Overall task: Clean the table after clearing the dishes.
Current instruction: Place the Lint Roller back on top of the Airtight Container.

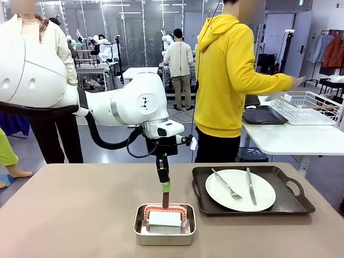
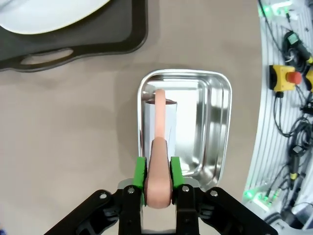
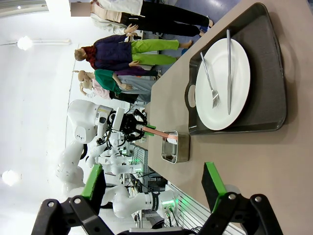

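The left arm comes in from the left and hangs its left gripper (image 1: pixel 164 187) straight down over the near middle of the bench (image 1: pixel 70 215); its jaws stand narrow, one green pad on each side of a pink handle (image 2: pixel 159 147); in the left wrist view the pads lie right against the handle's sides, but I cannot tell whether they press on it or merely flank it. The handle rises nearly upright from a shiny steel pan (image 1: pixel 141 230) directly below; its lower end joins a reddish arched frame around a white block (image 1: pixel 164 218) lying in the pan.

Just right of the pan, apart from it, sits a dark handled tray (image 1: pixel 293 205); a round white plate (image 1: pixel 263 198) rests on it, with a fork (image 1: pixel 228 186) and a knife (image 1: pixel 250 187) lying side by side on the plate.

Beyond the bench a person in a yellow hoodie (image 1: pixel 226 75) faces right toward a white-topped table (image 1: pixel 290 138), which carries a second dark tray (image 1: pixel 263 116) and a white wire rack (image 1: pixel 309 107).

In the right wrist view the right gripper (image 3: pixel 152 171) has its jaws spread wide above the bench, nothing between its pads.
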Action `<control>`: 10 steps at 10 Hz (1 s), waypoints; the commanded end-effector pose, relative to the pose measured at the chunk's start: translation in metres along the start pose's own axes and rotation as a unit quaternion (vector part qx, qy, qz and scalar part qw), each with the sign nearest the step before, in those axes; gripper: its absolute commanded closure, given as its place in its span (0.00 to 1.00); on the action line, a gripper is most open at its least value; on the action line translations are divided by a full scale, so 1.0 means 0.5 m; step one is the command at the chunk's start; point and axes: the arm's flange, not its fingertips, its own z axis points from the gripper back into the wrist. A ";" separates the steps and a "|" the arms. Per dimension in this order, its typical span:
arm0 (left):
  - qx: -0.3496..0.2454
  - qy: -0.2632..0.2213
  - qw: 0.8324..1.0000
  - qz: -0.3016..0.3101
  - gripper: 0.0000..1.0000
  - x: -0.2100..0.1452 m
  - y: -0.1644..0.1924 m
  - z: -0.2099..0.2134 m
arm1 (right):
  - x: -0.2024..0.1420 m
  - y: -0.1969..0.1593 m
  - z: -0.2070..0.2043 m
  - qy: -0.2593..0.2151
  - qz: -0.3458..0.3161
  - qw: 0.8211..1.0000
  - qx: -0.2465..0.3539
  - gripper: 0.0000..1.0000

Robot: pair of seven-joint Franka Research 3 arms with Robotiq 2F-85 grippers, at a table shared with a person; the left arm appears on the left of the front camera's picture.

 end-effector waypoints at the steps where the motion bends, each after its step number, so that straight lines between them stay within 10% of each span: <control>1: 0.000 0.007 1.000 0.009 0.38 0.009 0.002 0.026 | 0.000 0.007 0.001 -0.004 0.007 1.000 0.007 0.00; 3: 0.002 0.009 1.000 0.011 0.00 0.007 0.004 0.029 | 0.000 0.007 0.001 -0.004 0.007 1.000 0.007 0.00; 10: 0.005 -0.002 1.000 0.009 0.00 0.007 0.006 0.027 | 0.000 0.007 0.001 -0.004 0.007 1.000 0.007 0.00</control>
